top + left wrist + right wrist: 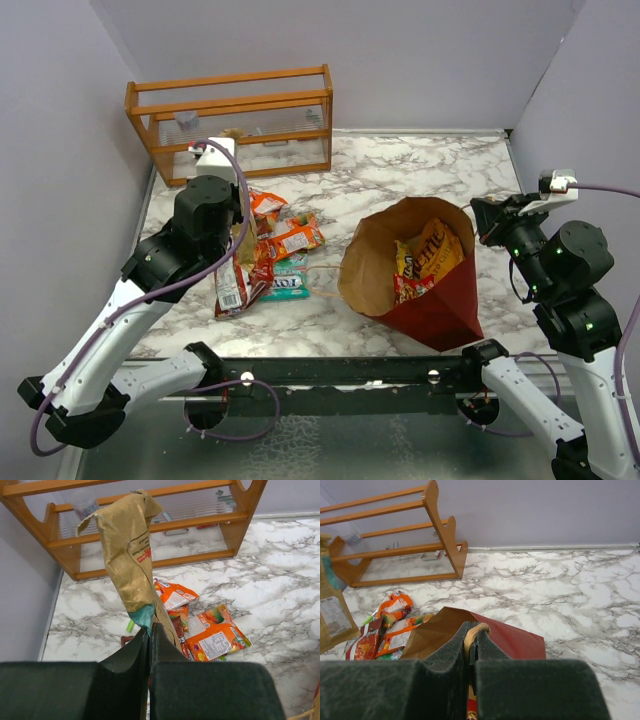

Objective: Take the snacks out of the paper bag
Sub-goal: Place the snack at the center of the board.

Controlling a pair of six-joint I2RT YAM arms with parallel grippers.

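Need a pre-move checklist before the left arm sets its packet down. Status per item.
1. Left gripper shut on gold crinkly packet: ok.
2. Right gripper shut on twine handle of dark red paper bag: ok.
3. Bag mouth open: ok.
4. Bag emptied: not ok, yellow and orange packets lie inside.
5. Pile of orange and red packets lies on white marble table: ok.
6. Held packet clear of orange wooden rack: cannot tell.
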